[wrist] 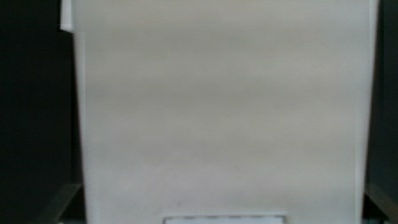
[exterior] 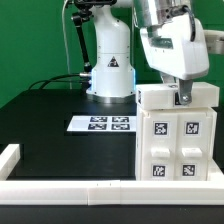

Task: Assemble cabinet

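Starting at the exterior view's left, the low white border rail [exterior: 10, 160] edges a bare black table [exterior: 50, 110], then the marker board [exterior: 101, 124] lies flat near the middle, just in front of the arm's base [exterior: 110, 70]. At the exterior view's right stands the cabinet [exterior: 178, 135], upright against the front rail, long axis vertical, its tagged face toward the camera. It looks close to finished: the body seems closed up, tagged panels in place, though what's left I can't judge. The gripper [exterior: 183, 97] sits right on the cabinet's top; whether its fingers are spread or pinched, I cannot tell. The wrist view shows the cabinet's white top, with black table on both sides.
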